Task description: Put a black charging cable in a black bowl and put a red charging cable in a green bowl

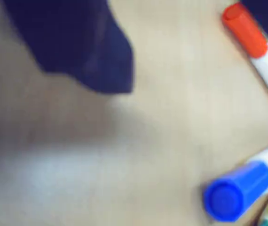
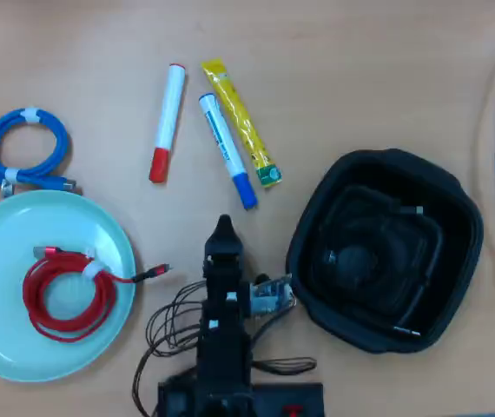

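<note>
In the overhead view the red charging cable (image 2: 41, 304) lies coiled in the pale green bowl (image 2: 4, 343) at the lower left, with one plug end hanging over the bowl's right rim. The black charging cable (image 2: 435, 261) lies loosely inside the black bowl (image 2: 378, 162) at the right. My gripper (image 2: 223, 229) sits between the two bowls, pointing up the picture at the markers, empty, and is open. In the wrist view one dark blurred finger (image 1: 91, 52) hangs over bare table.
A red-capped marker (image 2: 166, 122) (image 1: 247, 33), a blue-capped marker (image 2: 226, 149) (image 1: 240, 190) and a yellow sachet (image 2: 239, 122) lie just beyond the gripper. A blue coiled cable (image 2: 26, 152) lies above the green bowl. My own black wires (image 2: 174, 321) trail beside the base.
</note>
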